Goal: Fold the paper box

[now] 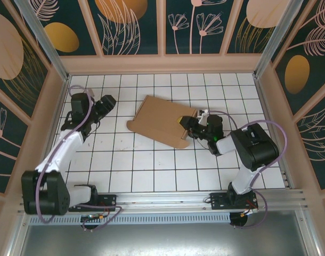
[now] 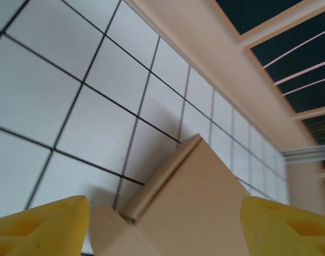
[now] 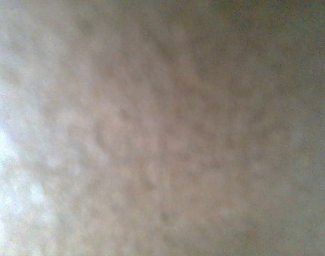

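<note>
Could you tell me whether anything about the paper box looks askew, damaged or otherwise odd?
The paper box lies skewed to the gridded table, with the right end effector at its right edge. Cardboard sits so close to the right wrist camera that its picture blurs. No tear shows.

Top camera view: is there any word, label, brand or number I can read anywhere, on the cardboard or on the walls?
No readable text anywhere.
paper box: plain brown cardboard, no print.
wall panels: painted leaves and flowers, no lettering.
circuit board at the near rail: too small to read.
Right wrist view: a blurred brown surface, nothing legible.
</note>
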Tool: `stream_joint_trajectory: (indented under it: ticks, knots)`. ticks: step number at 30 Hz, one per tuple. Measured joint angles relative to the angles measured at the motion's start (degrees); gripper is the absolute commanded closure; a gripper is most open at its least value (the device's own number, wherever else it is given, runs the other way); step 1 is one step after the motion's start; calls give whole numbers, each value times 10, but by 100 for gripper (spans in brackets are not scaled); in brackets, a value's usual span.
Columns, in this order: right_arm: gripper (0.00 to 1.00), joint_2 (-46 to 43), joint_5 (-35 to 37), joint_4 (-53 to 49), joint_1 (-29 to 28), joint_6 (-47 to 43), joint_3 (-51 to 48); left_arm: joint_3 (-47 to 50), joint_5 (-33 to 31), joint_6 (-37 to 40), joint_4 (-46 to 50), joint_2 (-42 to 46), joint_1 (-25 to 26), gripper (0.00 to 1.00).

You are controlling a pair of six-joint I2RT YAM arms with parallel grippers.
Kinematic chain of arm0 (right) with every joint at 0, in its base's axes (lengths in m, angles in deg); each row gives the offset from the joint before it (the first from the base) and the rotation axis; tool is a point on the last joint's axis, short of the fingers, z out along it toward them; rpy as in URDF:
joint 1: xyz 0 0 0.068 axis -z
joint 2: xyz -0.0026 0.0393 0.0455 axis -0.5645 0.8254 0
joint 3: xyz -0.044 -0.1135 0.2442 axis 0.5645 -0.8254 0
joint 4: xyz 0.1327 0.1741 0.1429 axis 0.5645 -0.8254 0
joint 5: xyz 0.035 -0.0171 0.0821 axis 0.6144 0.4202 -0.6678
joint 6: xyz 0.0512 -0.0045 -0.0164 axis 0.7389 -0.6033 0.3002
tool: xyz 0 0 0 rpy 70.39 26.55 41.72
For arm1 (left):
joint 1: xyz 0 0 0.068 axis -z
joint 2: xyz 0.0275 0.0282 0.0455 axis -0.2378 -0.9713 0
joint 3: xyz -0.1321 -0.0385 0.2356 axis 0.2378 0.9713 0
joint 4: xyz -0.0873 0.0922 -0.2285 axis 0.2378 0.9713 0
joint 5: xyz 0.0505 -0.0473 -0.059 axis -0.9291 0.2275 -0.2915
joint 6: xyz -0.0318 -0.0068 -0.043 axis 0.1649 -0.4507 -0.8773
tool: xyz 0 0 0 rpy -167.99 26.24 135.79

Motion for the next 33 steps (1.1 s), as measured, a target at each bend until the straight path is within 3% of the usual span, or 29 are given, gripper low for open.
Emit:
stream_joint_trajectory:
  ticks: [2,7,12,21,33]
  knots:
    - [47,-8,22,0,-10,0,-1,13,-10,-32,6,31,15,19]
    - [47,-11,65,0,-38,0,-1,49,-22,-120,-24,85,111,16]
    - [47,-15,92,-3,-60,0,-1,139,-10,-221,-71,95,144,17]
    - [47,-15,112,2,-78,4,-1,199,-2,-323,-212,29,195,19]
    - [47,-14,113,45,-90,55,-11,196,3,-360,-338,-87,242,22]
